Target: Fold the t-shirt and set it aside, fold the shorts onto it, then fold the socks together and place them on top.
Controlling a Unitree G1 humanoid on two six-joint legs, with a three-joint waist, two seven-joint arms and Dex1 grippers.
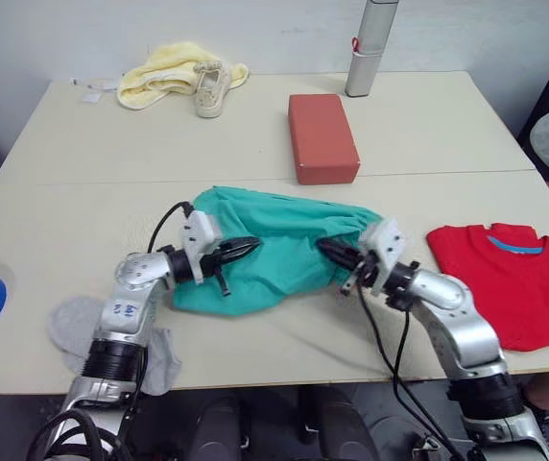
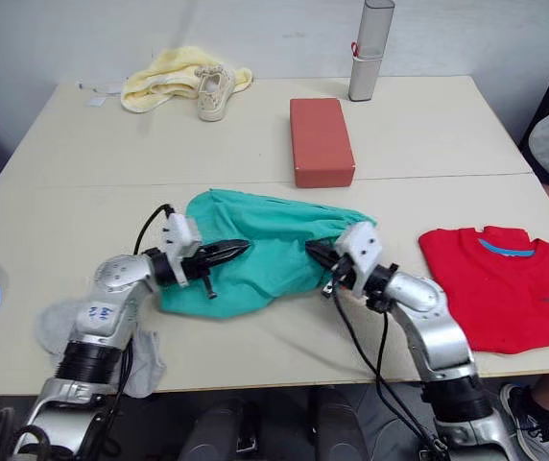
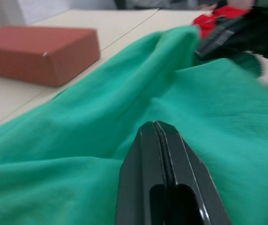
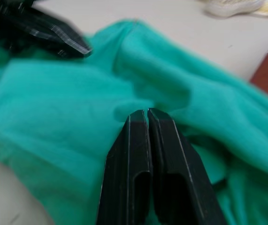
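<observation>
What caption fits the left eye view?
Both black two-fingered grippers, left and right, over crumpled teal-green fabric shorts; folded red t-shirt aside.

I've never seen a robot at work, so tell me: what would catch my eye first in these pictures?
First, the teal-green shorts bunched in the middle of the near table, with the left gripper and the right gripper pointing in at them from either side, fingers closed. Next, the bright red t-shirt lying folded at the table's right end. A brick-red box sits just behind the shorts.
</observation>
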